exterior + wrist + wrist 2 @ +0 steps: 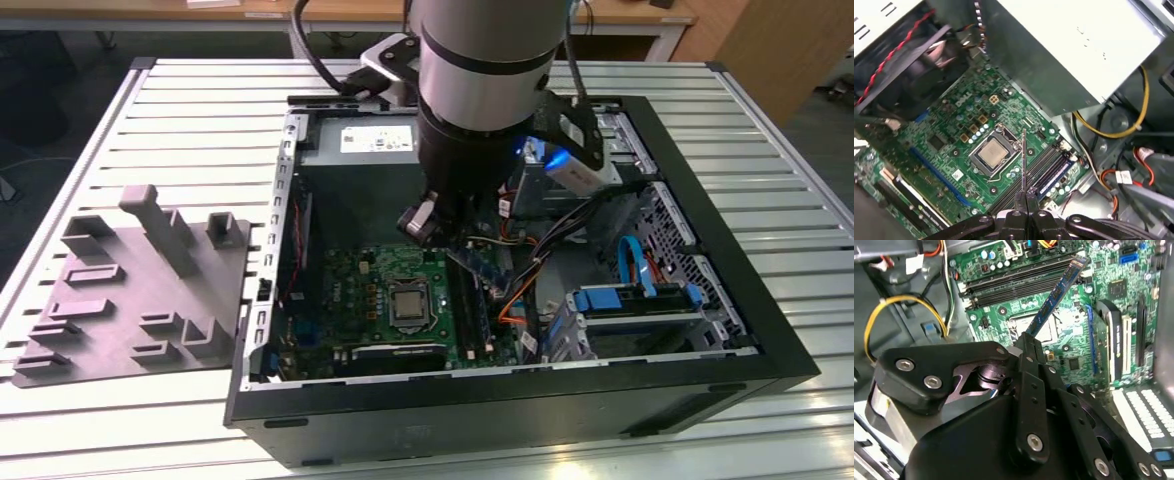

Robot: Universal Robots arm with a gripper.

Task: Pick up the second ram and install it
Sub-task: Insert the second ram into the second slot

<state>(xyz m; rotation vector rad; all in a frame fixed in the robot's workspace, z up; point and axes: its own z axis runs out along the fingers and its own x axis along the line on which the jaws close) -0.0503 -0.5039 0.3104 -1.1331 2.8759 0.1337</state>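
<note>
Ram [1054, 300]: we pinch it between the jaws, tilted above the slots [1014, 282].
Risk: we judge the tilt could jam it against a slot edge.

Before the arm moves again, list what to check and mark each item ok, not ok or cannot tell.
1. Grip: the gripper is shut on one end of the long, thin dark-blue ram stick: ok.
2. Stick seated: not ok; it is held above the green motherboard.
3. Stick lined up with the long black memory slots: cannot tell.
4. A free slot to take it: cannot tell.
5. Yellow cable loop clear of the slots: ok; it lies off the board's edge.
</note>
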